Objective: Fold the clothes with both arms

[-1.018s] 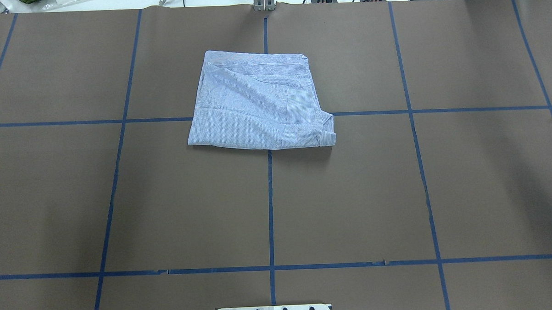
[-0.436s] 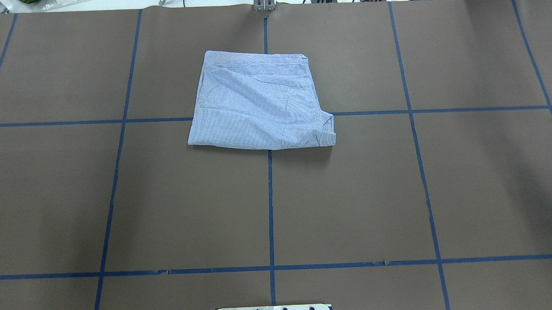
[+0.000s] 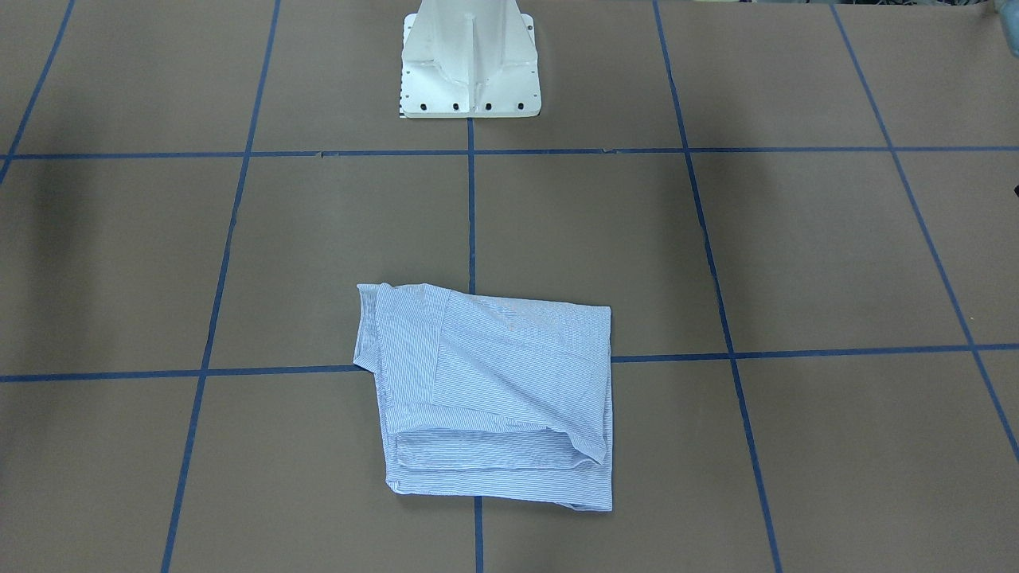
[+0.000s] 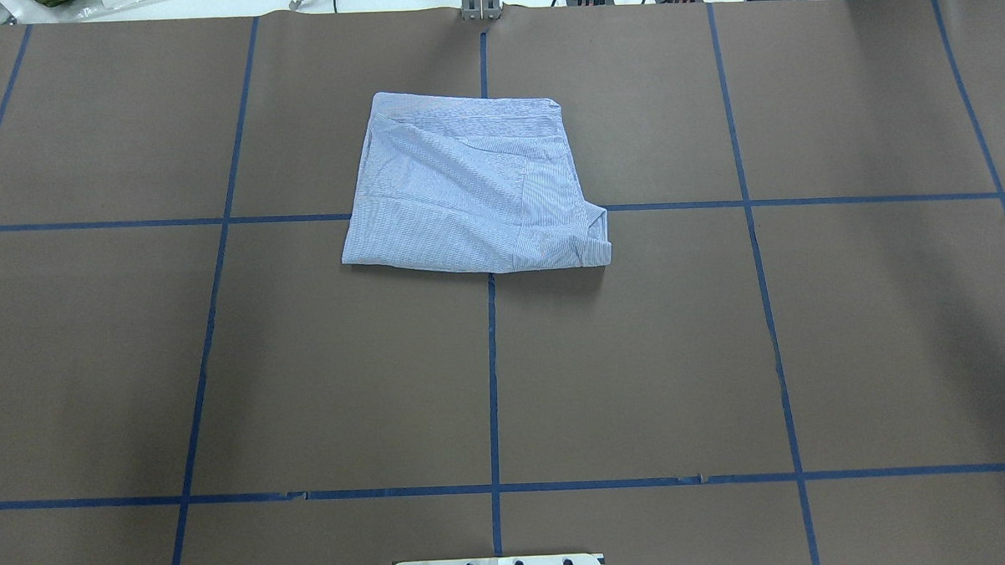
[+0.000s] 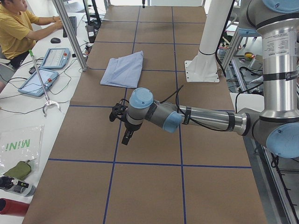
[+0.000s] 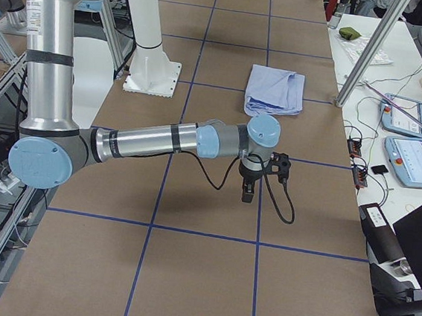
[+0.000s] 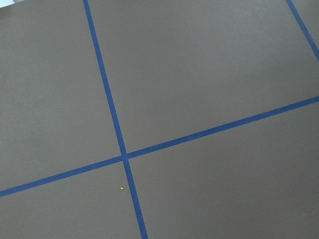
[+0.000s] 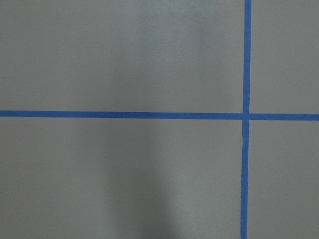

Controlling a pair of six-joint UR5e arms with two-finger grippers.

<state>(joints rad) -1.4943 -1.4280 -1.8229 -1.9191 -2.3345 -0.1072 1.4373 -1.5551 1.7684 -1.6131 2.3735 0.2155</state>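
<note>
Silver arms (image 5: pixel 210 120), light-blue joint caps (image 5: pixel 140 98)

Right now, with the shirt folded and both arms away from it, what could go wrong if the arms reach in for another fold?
1. On the shirt, a loose layer gapes at the edge farthest from the robot; a pinch there may catch one layer only and pull the fold open.
2. The left gripper and the right gripper hang apart from the shirt, and both wrist views show only the table; an approach would probably begin without a close view.
</note>
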